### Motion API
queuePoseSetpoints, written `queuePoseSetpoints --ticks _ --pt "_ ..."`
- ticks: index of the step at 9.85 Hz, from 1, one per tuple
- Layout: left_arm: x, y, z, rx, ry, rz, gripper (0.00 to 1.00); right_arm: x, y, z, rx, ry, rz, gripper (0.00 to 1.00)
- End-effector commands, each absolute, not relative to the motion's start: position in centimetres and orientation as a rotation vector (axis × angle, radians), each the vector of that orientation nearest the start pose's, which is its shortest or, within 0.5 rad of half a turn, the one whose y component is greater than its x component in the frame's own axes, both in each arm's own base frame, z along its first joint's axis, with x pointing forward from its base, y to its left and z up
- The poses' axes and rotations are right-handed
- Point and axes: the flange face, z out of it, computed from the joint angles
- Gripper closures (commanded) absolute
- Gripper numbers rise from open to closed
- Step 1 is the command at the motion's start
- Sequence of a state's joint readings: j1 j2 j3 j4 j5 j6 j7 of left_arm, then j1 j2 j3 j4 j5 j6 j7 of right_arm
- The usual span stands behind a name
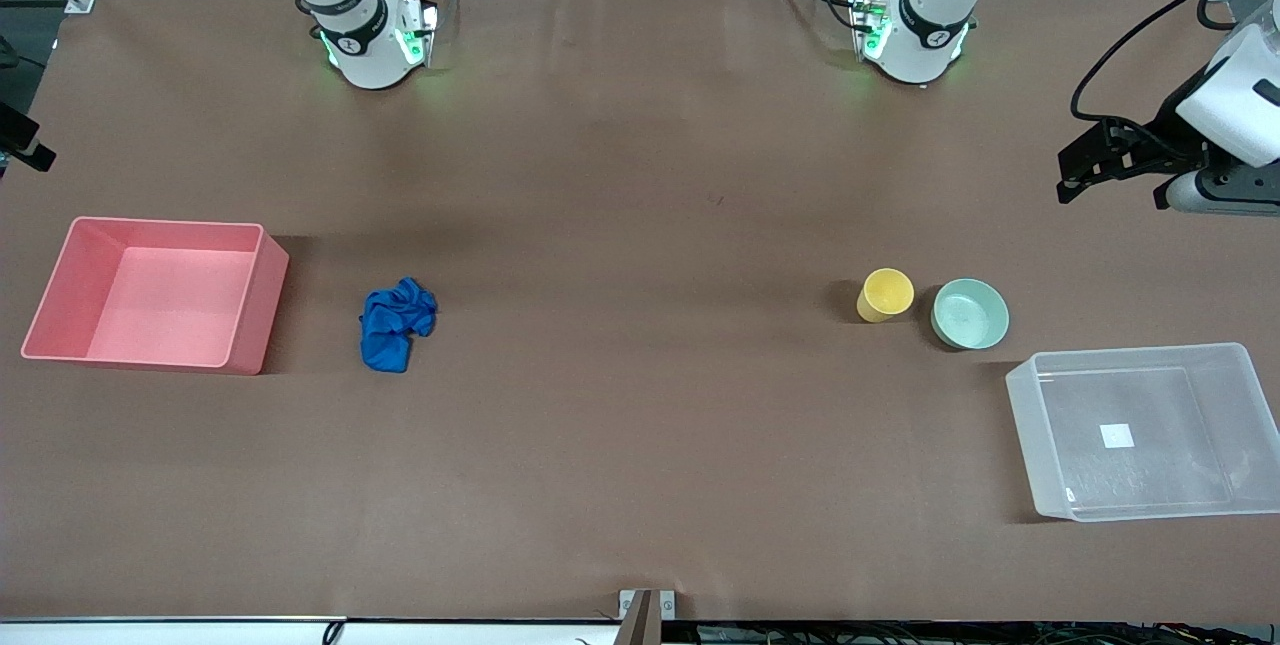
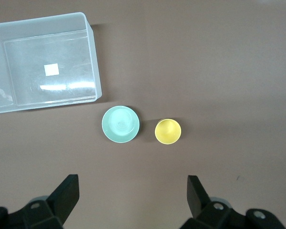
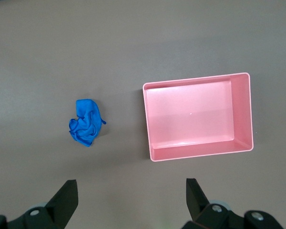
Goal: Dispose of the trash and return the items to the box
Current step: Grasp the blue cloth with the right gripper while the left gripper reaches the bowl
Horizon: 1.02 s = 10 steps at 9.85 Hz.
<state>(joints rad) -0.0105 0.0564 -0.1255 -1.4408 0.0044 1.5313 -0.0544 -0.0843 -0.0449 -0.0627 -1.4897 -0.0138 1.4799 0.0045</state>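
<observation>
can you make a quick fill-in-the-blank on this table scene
1. The blue cloth lies beside the ____ bin.
2. The yellow cup stands beside the mint-green ____.
3. The white sticker sits on the bottom of the ____ box.
4. The left gripper holds ____.

Missing words: pink; bowl; clear; nothing

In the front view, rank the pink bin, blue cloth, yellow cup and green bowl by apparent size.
Largest to smallest:
1. pink bin
2. blue cloth
3. green bowl
4. yellow cup

The cloth and bowl look close in size, so their order is unsure.
</observation>
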Motion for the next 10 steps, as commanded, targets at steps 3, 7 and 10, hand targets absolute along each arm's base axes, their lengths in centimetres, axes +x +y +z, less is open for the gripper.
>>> queuePoseSetpoints --ticks 3,7,10 --pt "56.4 -7.3 63.7 -3.145 0.13 -0.017 0.0 52.4 -7.8 67.9 -3.145 0.259 -0.049 0.0" --pt "56.5 -7.4 63.5 -3.145 0.123 -0.012 0.0 54.8 1.8 60.5 -3.173 0.031 0.071 0.0" --pt "56.8 -7.2 63.2 -3.148 0.118 -0.007 0.0 58.1 10.6 46.4 -3.17 0.091 0.142 0.0"
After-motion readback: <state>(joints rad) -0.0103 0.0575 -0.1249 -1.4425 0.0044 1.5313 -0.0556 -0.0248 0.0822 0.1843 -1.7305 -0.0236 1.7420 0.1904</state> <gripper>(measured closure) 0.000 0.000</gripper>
